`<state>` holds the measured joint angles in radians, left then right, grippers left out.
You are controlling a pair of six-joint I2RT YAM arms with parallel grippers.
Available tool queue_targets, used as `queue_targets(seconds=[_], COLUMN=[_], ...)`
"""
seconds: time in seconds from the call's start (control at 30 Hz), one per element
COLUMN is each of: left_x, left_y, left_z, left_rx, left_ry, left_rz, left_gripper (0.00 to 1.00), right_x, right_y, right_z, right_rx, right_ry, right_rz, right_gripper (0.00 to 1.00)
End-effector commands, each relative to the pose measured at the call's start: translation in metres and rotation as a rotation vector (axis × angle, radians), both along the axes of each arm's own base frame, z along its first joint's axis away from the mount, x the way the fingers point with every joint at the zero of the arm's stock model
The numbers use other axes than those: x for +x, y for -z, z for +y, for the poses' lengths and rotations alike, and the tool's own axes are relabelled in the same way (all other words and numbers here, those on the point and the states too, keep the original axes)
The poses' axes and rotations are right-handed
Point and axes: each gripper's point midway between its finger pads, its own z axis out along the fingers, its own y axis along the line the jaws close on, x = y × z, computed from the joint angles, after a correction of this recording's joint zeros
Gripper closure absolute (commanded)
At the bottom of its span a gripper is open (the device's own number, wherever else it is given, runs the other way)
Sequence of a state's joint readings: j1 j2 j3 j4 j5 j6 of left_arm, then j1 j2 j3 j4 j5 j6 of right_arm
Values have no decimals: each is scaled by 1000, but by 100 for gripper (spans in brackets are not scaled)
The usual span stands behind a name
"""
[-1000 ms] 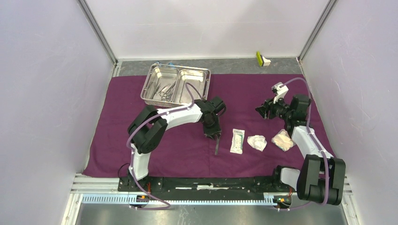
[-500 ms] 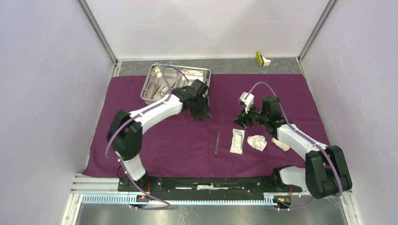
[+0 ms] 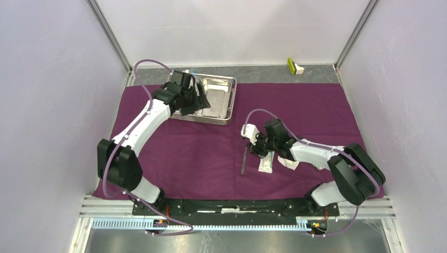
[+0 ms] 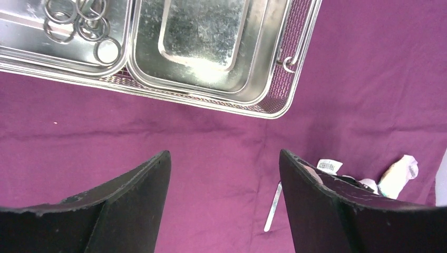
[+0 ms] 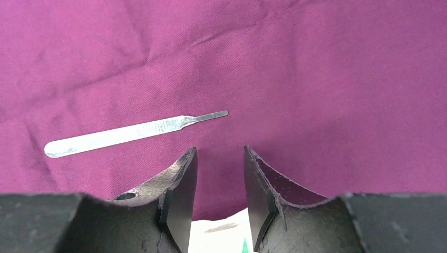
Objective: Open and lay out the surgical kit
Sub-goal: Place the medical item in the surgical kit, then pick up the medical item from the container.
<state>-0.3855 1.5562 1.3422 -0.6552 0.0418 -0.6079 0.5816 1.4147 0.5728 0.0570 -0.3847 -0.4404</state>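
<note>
Surgical kit is sitting mostly unpacked. Purple cloth wrap [image 3: 200, 153] is lying spread flat, and steel tray [image 3: 230, 100] is sitting on it, upper centre-left of the top view. Ring-handled instruments [image 4: 79, 21] are lying in the tray's left compartment; the right compartment is looking bare. Slim flat metal tool [image 3: 244, 161], white sealed packet [image 3: 266, 164] and a gauze wad [image 3: 289, 162] are lying in a row at lower centre. The tool is just beside the packet, apart from it.

Left gripper [image 4: 224, 155] is hanging spread wide and gripping nothing, above the tray's left half in the top view. Right gripper [image 5: 220, 153] is hanging low over the packet's upper end, jaws half apart with nothing between them. The tool is lying just beyond its tips.

Judgement: the step in hand is looking like fetching the next instrument from the tray.
- Left should be coming down on a single shank with jaws across it, not into the rings. They are overlapping, so a grab there risks lifting two.
- Stay off the tray wall.
- Set the piece down parallel to the tool, on its left, with a gap.
- Right is sitting close to the row and should be clearing out before the drop-off.
</note>
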Motion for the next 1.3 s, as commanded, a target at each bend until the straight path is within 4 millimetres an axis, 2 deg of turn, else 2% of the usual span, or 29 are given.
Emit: queue_targets(seconds=[0.0,0.23,0.5,1.1,1.27], left_x=[10,11,15,14,15], left_y=[-34,-20,-19,-17,-16], left_z=[17,34,49,64,66], left_rx=[26,3,12,19,17], left_ry=[0,-37,-70,-104,-108], left_rz=[-133,-103,-110,-123,-121], left_gripper=[18,16,16,16,16], right_x=[19,17,12,6,6], right_y=[-8,-7,-4,4,1], right_z=[9,21,27,39,42], right_rx=[-41,-39,-40,-50,-43], right_ry=[-1,-23,-43,-85,-88], right_rz=[-82,-78,-73,-55,-61], right_gripper=[57,57,57,58,58])
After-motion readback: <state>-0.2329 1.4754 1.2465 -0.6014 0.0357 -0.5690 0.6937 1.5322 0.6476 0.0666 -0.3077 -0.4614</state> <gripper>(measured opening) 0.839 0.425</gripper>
